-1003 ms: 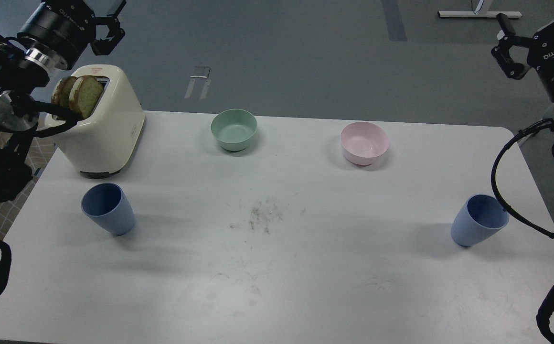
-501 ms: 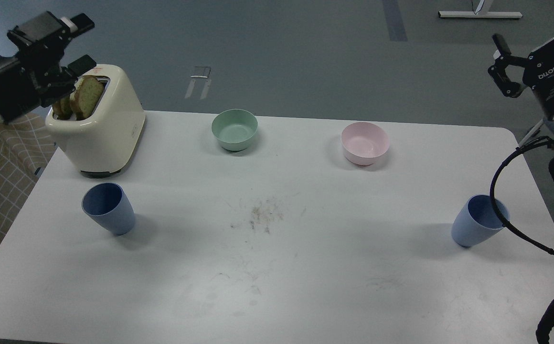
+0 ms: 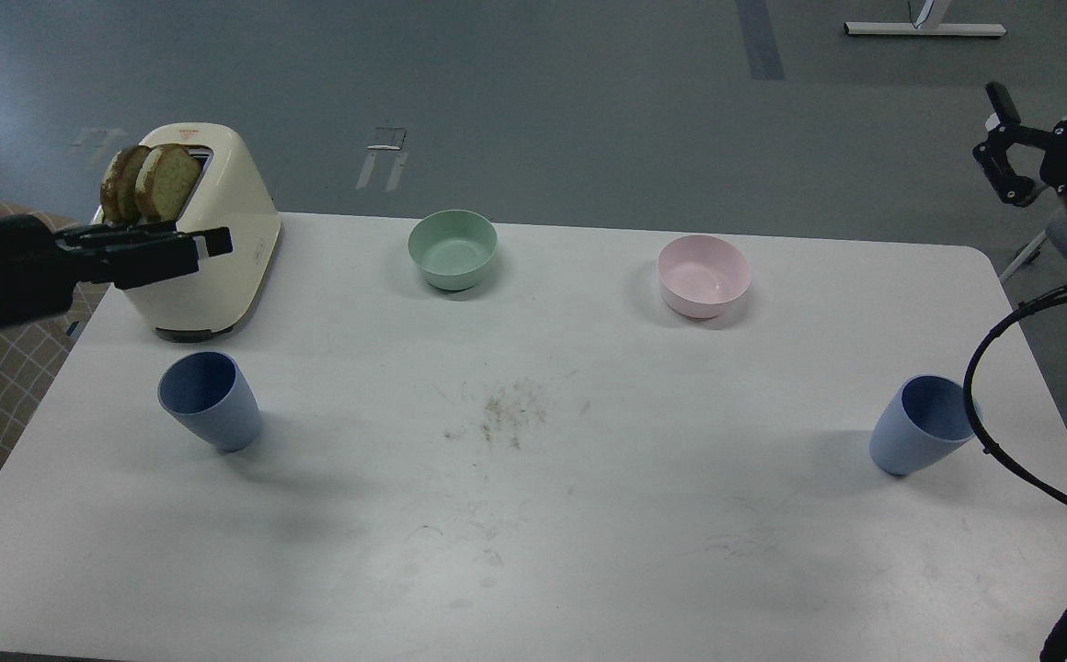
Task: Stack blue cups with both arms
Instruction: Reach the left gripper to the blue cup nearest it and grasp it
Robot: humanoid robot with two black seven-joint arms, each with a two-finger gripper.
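Two blue cups stand upright on the white table (image 3: 533, 552): the left blue cup (image 3: 208, 401) in front of the toaster, the right blue cup (image 3: 922, 438) near the right edge. My left gripper (image 3: 213, 243) reaches in from the left at toaster height, fingers pointing right. It hangs above and behind the left cup and is seen side-on, so its fingers overlap. My right gripper (image 3: 993, 138) is open and empty, high off the table's far right corner and well behind the right cup. A black cable of the right arm crosses the right cup's rim.
A cream toaster (image 3: 212, 276) with two toast slices (image 3: 149, 182) stands at the back left, right behind my left gripper. A mint-green bowl (image 3: 452, 248) and a pink bowl (image 3: 704, 274) sit along the back. Scuff marks lie at the table's middle.
My left arm has swung down from above the toaster to lie level in front of it, pointing right. My right gripper has drifted right and a little lower. The cups have not moved.
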